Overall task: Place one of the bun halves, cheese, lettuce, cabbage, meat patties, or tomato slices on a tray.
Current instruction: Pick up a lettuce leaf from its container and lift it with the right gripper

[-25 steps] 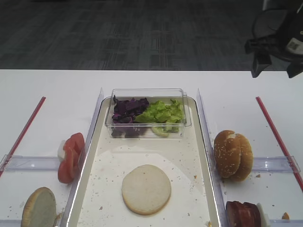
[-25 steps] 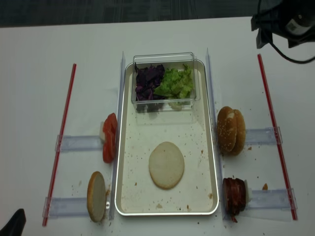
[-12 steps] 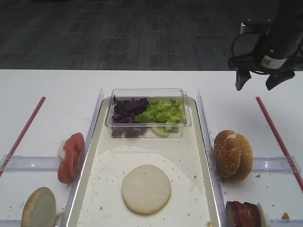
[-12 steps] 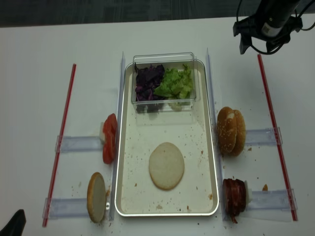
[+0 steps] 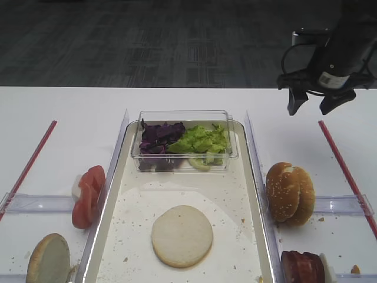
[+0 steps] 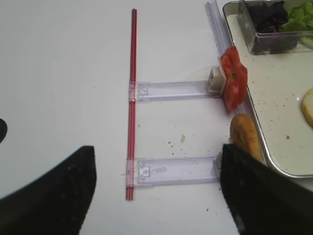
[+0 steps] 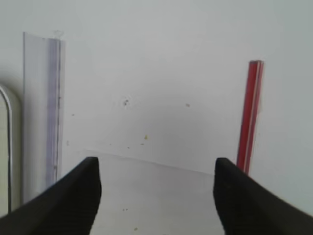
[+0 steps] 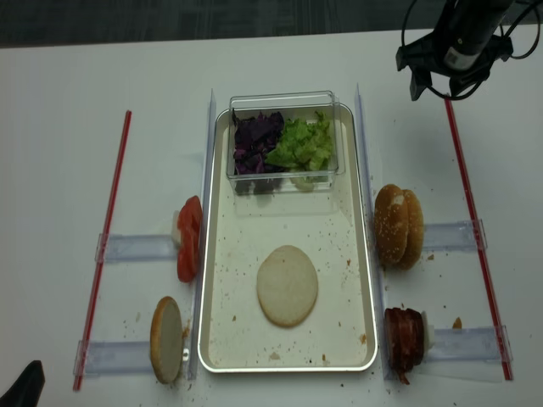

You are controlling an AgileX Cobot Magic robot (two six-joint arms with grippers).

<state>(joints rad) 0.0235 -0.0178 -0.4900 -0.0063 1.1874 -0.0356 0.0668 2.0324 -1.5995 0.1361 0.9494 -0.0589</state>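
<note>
The large rectangular cream-white tray (image 8: 222,254) has a matt, crumb-speckled floor and a raised shiny silvery metal-looking rim. At its 12 o'clock end sits a small clear glossy plastic tub (image 8: 282,100) holding crinkly light-green lettuce (image 8: 304,142) and dark purple shredded cabbage (image 8: 257,140). A flat pale bun half (image 8: 288,285) looks dry and matt. At 3 o'clock, golden sesame-seeded bun tops (image 8: 399,225) look rough. Transparent plastic rails (image 6: 171,90) gleam on the smooth white table (image 8: 59,127), beside glossy thin red strips (image 6: 132,98)
</note>
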